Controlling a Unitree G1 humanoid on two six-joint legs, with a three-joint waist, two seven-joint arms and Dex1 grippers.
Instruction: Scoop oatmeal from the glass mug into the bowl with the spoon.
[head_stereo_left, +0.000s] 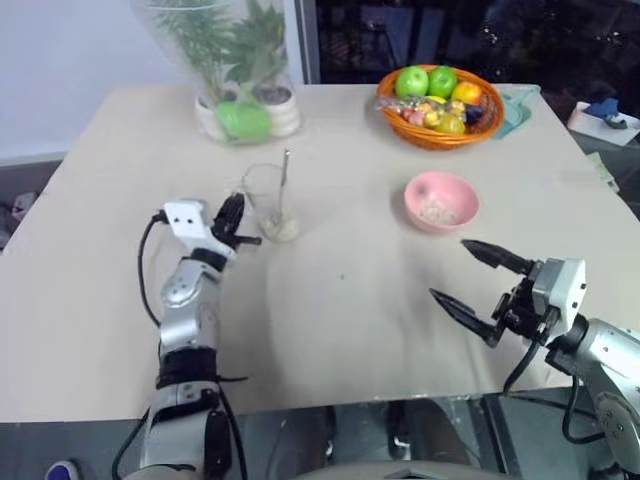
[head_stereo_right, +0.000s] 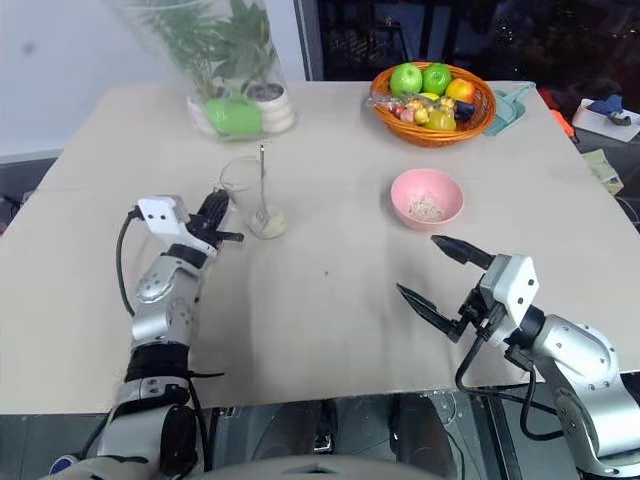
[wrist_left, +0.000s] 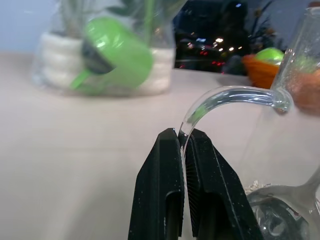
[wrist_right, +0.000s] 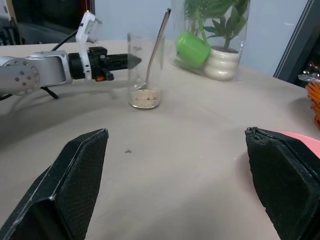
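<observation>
Oatmeal (wrist_right: 145, 98) sits low in the glass mug (head_stereo_left: 268, 200), spoon (head_stereo_left: 285, 178) standing inside; the left gripper (wrist_left: 184, 165) pinches the mug's handle. Rightward, the pink bowl (head_stereo_left: 441, 200) holds some flakes. The right gripper (head_stereo_left: 467, 280), spread wide and empty, should grasp the spoon handle high, lifting level.

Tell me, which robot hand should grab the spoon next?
The right gripper, probably. It's open and empty, while the left gripper is shut on the glass mug's handle, steadying it. The spoon stands in the mug.
</observation>
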